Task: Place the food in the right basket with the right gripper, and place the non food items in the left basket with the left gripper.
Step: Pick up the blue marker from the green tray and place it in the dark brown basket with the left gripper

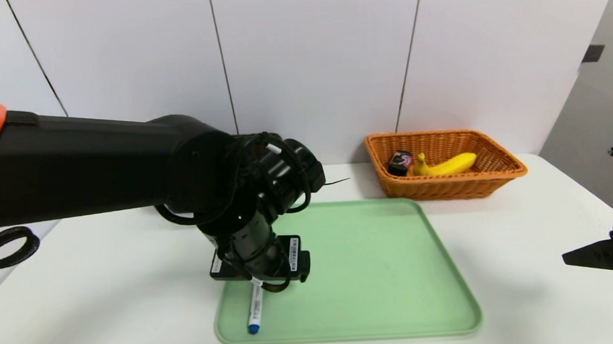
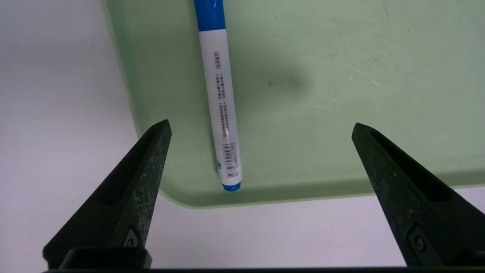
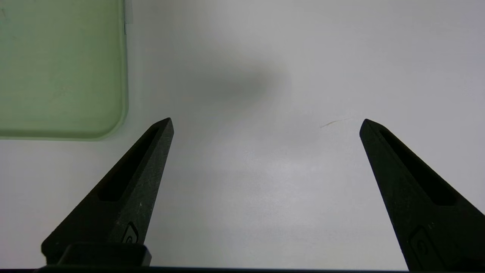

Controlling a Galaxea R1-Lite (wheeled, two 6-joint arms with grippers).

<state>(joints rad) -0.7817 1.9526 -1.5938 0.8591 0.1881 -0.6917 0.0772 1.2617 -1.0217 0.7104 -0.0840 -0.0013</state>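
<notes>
Above the marker [image 2: 221, 102], left end effector [image 2: 261, 127] gapes wide, empty

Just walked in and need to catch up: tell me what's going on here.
The left gripper hangs open over a blue-capped marker lying near the corner of the green tray, not touching it. The right gripper is open and parked above bare table. A banana and a small dark packet sit in the wicker basket.

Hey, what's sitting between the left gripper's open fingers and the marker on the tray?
Nothing. In the left wrist view, only bare green tray separates the open left gripper from the marker.
</notes>
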